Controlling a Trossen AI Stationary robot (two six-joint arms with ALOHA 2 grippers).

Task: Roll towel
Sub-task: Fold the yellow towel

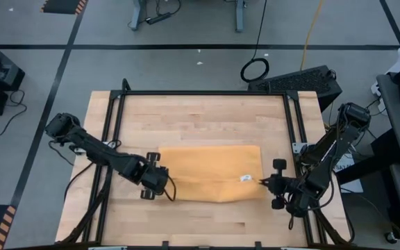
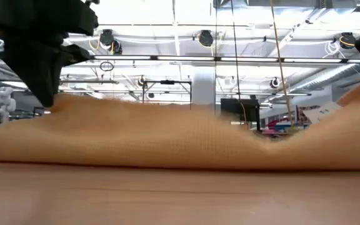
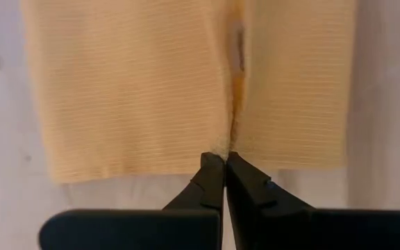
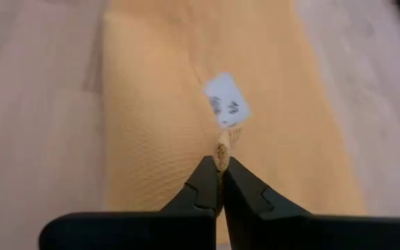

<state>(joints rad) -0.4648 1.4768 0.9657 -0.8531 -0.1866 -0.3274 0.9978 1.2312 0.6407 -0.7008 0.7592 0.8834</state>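
With the towel (image 1: 210,170) partly raised mid-table and only thin pinches of its two short edges clamped by the left gripper (image 1: 164,186) and right gripper (image 1: 267,182), fabric could be slipped free if pulled unevenly.

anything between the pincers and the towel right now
Nothing visible. The left pincer is shut on one short end of the towel, the right pincer shut on the opposite end, beside the white tag.
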